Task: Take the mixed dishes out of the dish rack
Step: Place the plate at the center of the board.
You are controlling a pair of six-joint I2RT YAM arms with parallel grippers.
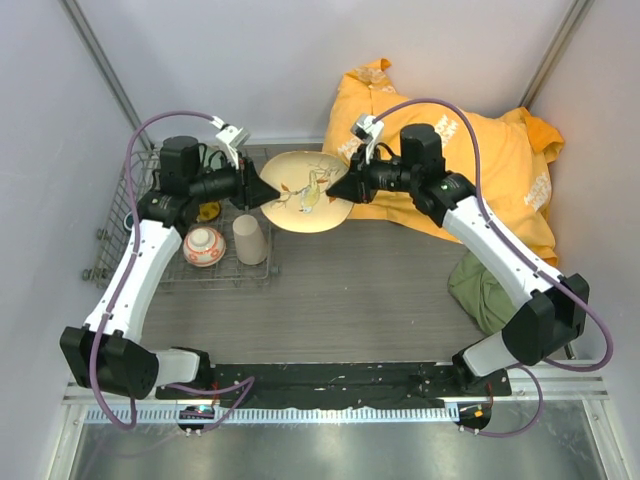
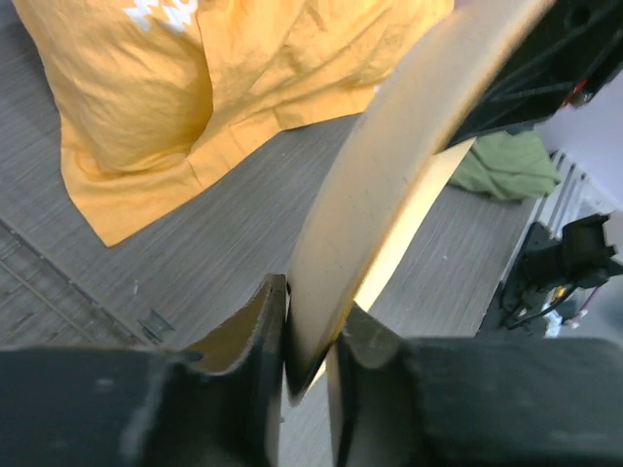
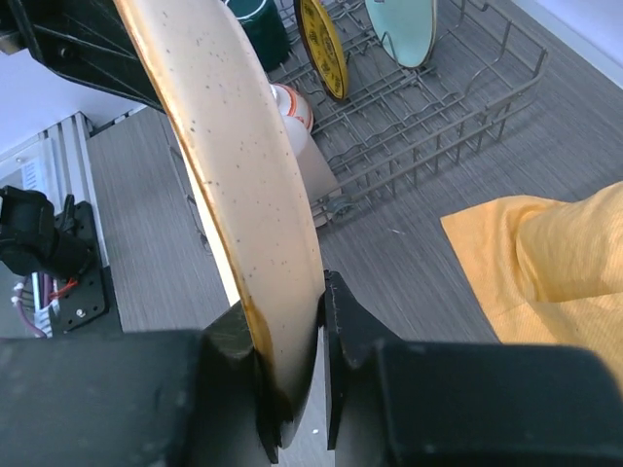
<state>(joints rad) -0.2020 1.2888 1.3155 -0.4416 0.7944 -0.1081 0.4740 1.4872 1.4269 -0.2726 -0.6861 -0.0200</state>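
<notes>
Cream speckled plate (image 1: 305, 195) is held in the air over the table (image 1: 350, 290), just right of the dish rack (image 1: 100, 245) and clear of it. The left gripper (image 1: 262, 188) is clamped on its left rim and the right gripper (image 1: 342, 188) on the opposite rim. Both wrist views confirm the jaws are pinched onto the edge. The step is judged to be a hand-over. Recommended: only one arm lets go, and only once the other's grip is firm. The releasing arm should back straight off the rim, and the plate should be kept level and away from the orange cloth (image 1: 480, 150). In the rack are the white-and-red bowl (image 1: 203, 246), beige cup (image 1: 250, 240), yellow-and-dark plate (image 3: 326, 44), pale green plate (image 3: 404, 29) and dark green mug (image 3: 255, 29). The mug is cut off at the frame edge, and from above the left arm covers the rack's far end. The plate's painted motif is a yellowish bird on a twig.
</notes>
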